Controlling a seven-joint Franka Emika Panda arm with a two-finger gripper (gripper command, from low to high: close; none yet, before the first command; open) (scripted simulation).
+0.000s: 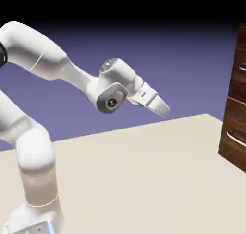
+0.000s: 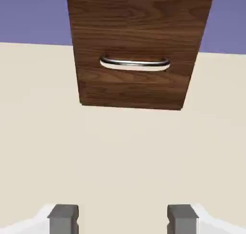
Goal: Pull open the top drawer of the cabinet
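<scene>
The dark brown wood-grain cabinet point(image 1: 235, 108) stands at the exterior view's right edge, cut off by the frame. Its uppermost drawer front point(image 1: 240, 51) shows only as a sliver, with a trace of silver handle point(image 1: 242, 68) at the frame's edge. My gripper point(image 1: 163, 108) hangs in the air well left of the cabinet, pointing at it and slightly down. In the hand view the gripper point(image 2: 123, 221) is open, with only table between its grey fingertips point(image 2: 63, 218). Far ahead is the cabinet's bottom part point(image 2: 134, 27) with a lower drawer's silver bar handle point(image 2: 134, 64); the top drawer is out of that view.
The beige table point(image 1: 144, 180) stretches between my arm's base point(image 1: 33, 218) and the cabinet. A lower drawer's handle point(image 1: 235, 138) shows near the cabinet's foot in the exterior view. A blue-violet backdrop lies behind.
</scene>
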